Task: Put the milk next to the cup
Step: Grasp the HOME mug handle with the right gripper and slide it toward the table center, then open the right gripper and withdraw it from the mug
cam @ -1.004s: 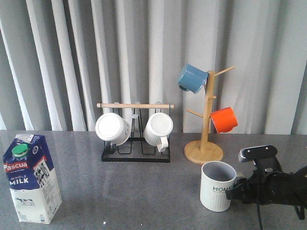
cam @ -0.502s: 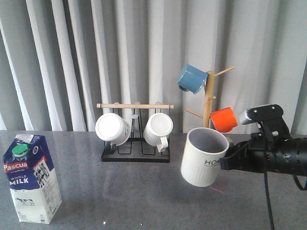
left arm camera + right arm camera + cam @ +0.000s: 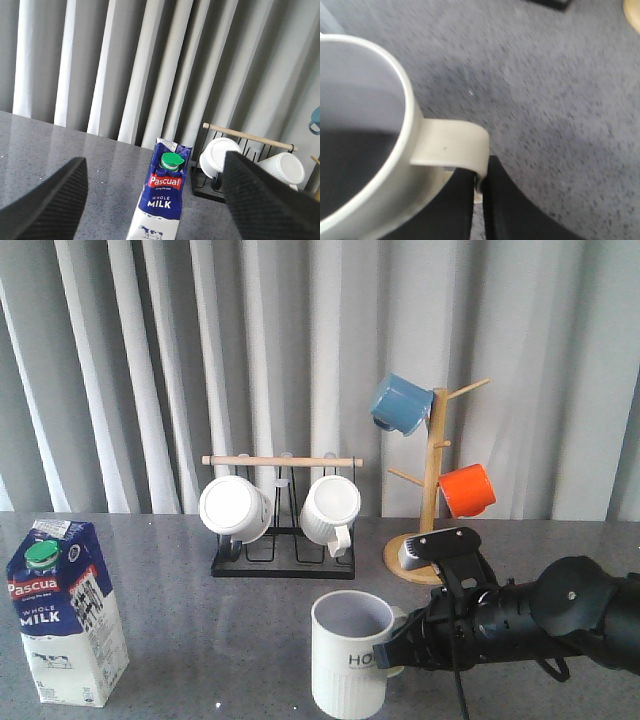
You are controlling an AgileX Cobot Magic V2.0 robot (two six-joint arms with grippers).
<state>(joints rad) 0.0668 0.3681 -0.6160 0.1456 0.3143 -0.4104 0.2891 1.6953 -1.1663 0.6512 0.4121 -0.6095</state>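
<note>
Front view: the right gripper (image 3: pixel 398 648) is clamped on the handle of the cup (image 3: pixel 349 655), which a second ago sat far out on the right side of the table (image 3: pixel 200 640), was then lifted, and is now low and upright in front of the black mug rack (image 3: pixel 283 540), much nearer the milk (image 3: pixel 62 612). It looks at or just above the tabletop (contact cannot be told). The milk has not moved; it stands upright well to the left of the rack, near the table's front edge. So the cup has been brought toward the middle, which should shorten the carton's trip. The cup's grey inside looks empty. Two white mugs (image 3: pixel 235 508) lie on their sides in the rack; a blue mug (image 3: pixel 398 403) and an orange mug (image 3: pixel 468 489) hang on the wooden tree (image 3: pixel 432 480) just right of the rack.

Left wrist view: the left gripper (image 3: pixel 150 200) is spread wide and holds nothing, with the milk between its fingers but farther off, cap on, the rack beyond it.

Right wrist view: the cream handle is pinched between dark fingers (image 3: pixel 520 210); the cup's interior shows nothing inside.
</note>
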